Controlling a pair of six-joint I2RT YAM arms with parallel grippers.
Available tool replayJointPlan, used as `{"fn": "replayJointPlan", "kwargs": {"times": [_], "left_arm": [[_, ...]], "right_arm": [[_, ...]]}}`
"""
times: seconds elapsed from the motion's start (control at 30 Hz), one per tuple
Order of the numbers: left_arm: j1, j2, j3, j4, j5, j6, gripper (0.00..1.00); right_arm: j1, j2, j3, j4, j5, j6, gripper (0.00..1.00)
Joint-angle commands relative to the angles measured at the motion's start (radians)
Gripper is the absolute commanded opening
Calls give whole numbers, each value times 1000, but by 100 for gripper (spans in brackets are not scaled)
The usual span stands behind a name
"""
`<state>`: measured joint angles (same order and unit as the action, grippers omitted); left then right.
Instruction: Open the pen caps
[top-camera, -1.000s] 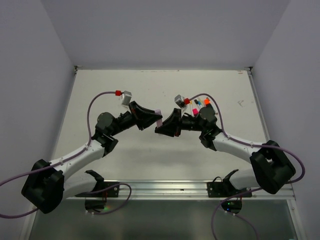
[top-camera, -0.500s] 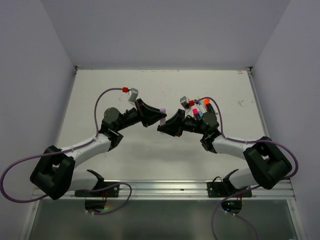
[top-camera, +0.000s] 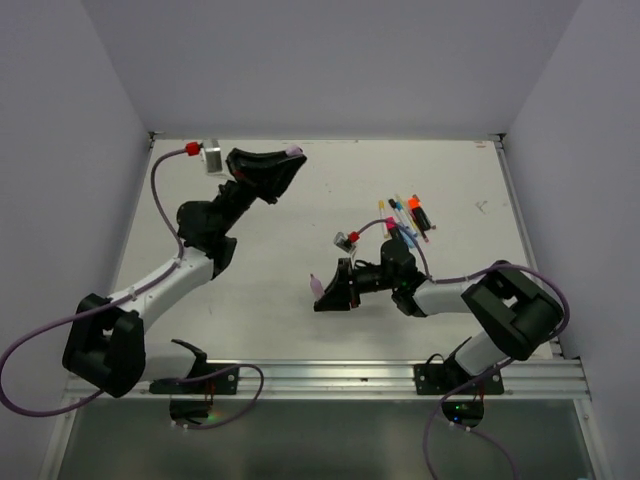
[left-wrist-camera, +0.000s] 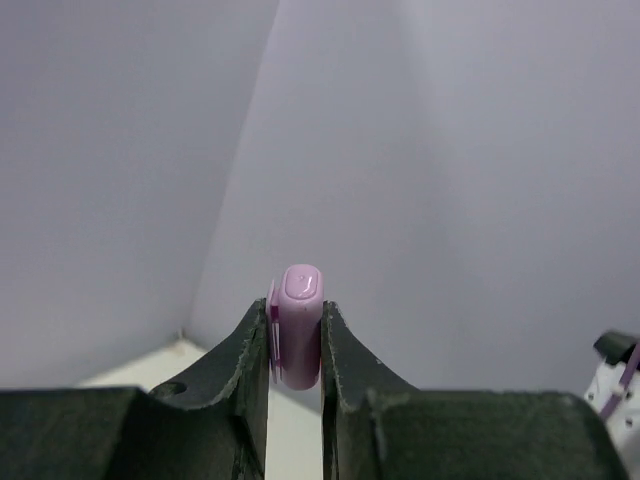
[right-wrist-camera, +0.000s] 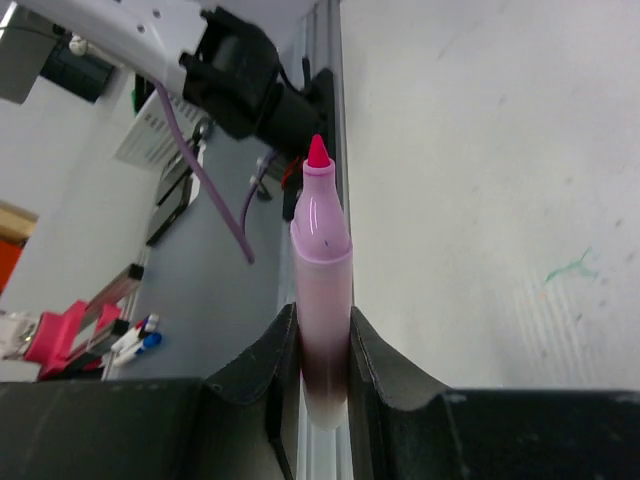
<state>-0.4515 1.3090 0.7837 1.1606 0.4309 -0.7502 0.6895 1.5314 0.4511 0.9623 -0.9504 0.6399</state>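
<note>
Clearly, left fingers (left-wrist-camera: 243, 365) pinch the glossy lilac cap (left-wrist-camera: 299, 325); right fingers (right-wrist-camera: 383, 372) grip its pink-tipped highlighter (right-wrist-camera: 322, 265).

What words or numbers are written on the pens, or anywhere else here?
Nothing here can be read.
On the lilac cap: a tiny raised mark, too blurred to read.
On the highlighter: no print showing.
On the pens far off: too small to tell.
On the table: a green scribble, just a squiggle, no letters.

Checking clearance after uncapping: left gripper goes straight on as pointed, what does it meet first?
Way looks free near the left gripper, shut on the lilac cap; beyond it only the grey wall shows, so probably that first. Depth is unclear.
</note>
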Motion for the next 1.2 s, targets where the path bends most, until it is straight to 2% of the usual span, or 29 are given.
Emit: {"fn": "replayJointPlan", "kwargs": {"times": [0.0, 0.07, 0.2, 0.23, 0.27, 0.33, 0.37, 0.4, 0.47, 0.5, 0.6, 0.7, 0.9, 1.17], "left_arm": [[20, -36, 32, 271, -109, -12, 0], [40, -37, 25, 278, -93, -37, 0], [43, -60, -14, 133, -20, -37, 0], [43, -74, -47, 84, -23, -34, 0], [43, -88, -66, 29, -26, -23, 0], [43, -146, -101, -173, -43, -3, 0], [43, -169, -109, -255, -50, 32, 0], [43, -210, -113, -421, -72, 47, 0], [43, -246, -113, -585, -104, 84, 0], [43, -270, -116, -713, -127, 92, 0], [43, -286, -135, -896, -145, 104, 0], [40, -258, -170, -990, -130, 81, 1], [31, -156, -222, -1073, -135, 58, 5], [-10, -8, -190, -1144, -152, 69, 9]], "right_arm": [[5, 1, -2, -51, -117, -9, 0], [4, 3, 1, -45, -117, -2, 0], [5, -34, 6, -69, -55, 4, 0], [5, -46, 17, -107, -27, -11, 0], [5, -74, 29, -226, 55, -64, 0], [4, -102, 69, -365, 160, -118, 0], [5, -117, 84, -502, 212, -167, 0], [5, -144, 99, -560, 323, -184, 0], [2, -163, 132, -684, 421, -200, 0], [4, -169, 142, -713, 503, -201, 0], [5, -136, 188, -810, 587, -192, 0], [5, -93, 218, -836, 628, -151, 0], [7, -5, 256, -810, 690, -63, 1], [22, 133, 342, -810, 725, -14, 5]]}}
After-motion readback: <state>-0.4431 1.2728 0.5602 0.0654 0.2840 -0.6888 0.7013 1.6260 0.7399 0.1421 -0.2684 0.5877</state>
